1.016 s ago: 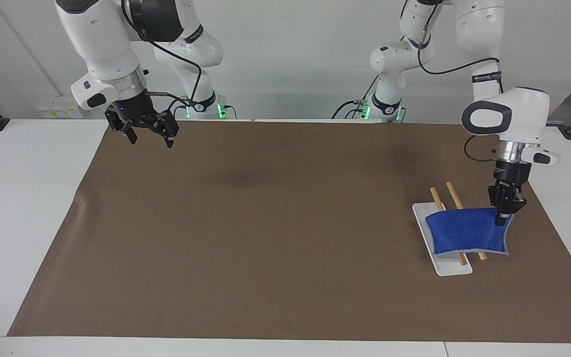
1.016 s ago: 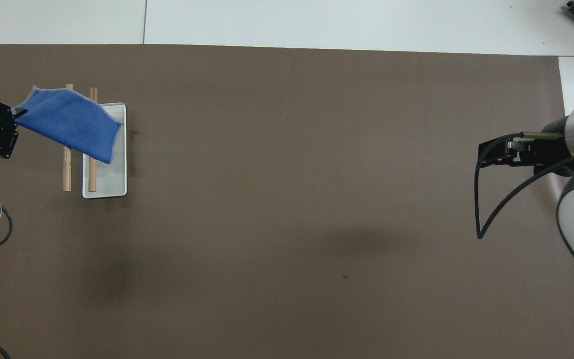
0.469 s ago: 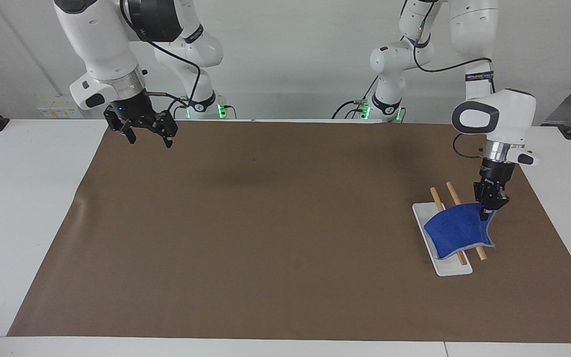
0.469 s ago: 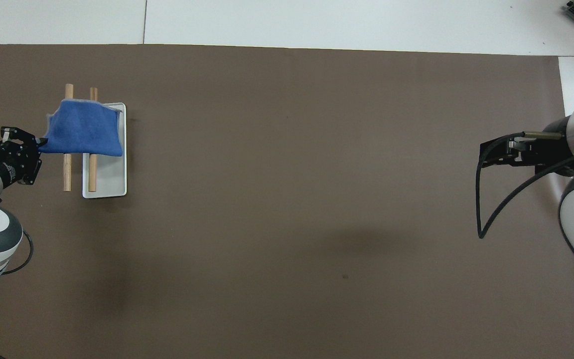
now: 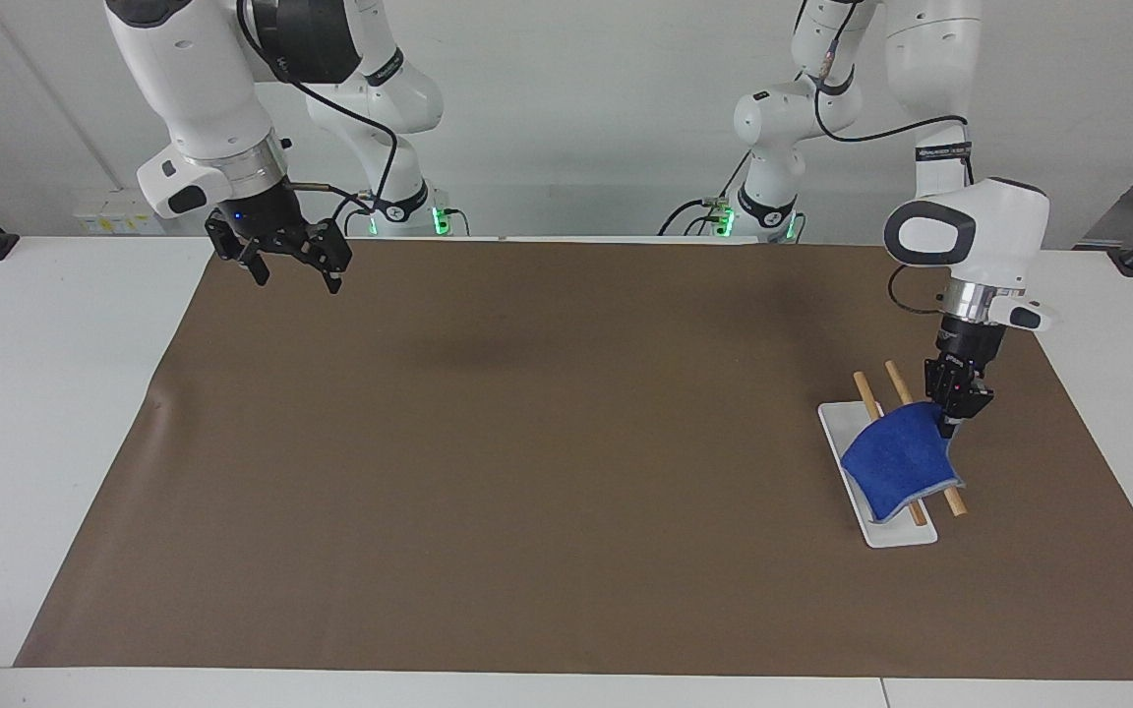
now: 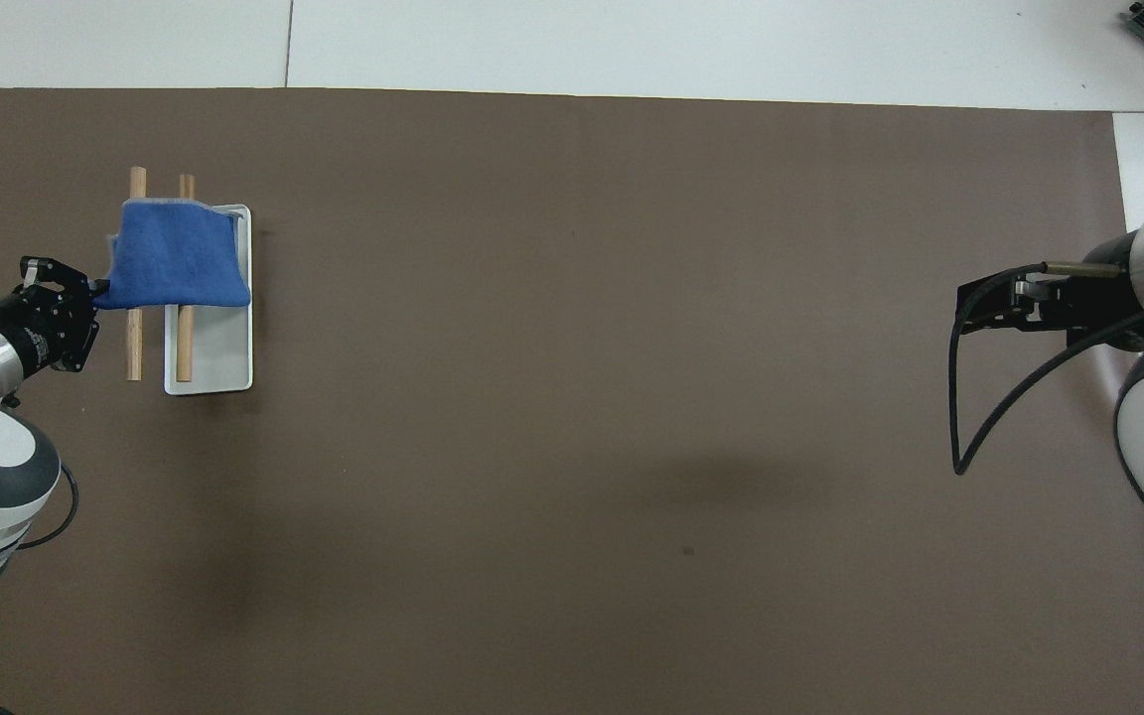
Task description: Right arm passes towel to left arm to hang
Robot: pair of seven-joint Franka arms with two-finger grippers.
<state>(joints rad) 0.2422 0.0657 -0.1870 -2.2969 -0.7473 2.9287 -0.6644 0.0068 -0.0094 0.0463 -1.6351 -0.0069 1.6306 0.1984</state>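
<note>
My left gripper (image 5: 950,425) sits at the towel (image 5: 899,459) corner (grip unclear) by the rods (image 5: 906,393); my right gripper (image 5: 293,270) waits, wide.

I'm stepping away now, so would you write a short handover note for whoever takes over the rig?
Left gripper: at the corner of the towel on the side toward the left arm's end of the table; I cannot tell whether it still grips.
Right gripper: open, empty, waiting over the mat at the right arm's end.
Towel: draped over the two wooden rods of the rack, above its white base.
Done: handover, draping.
Left: confirm release, withdraw the left arm.
</note>
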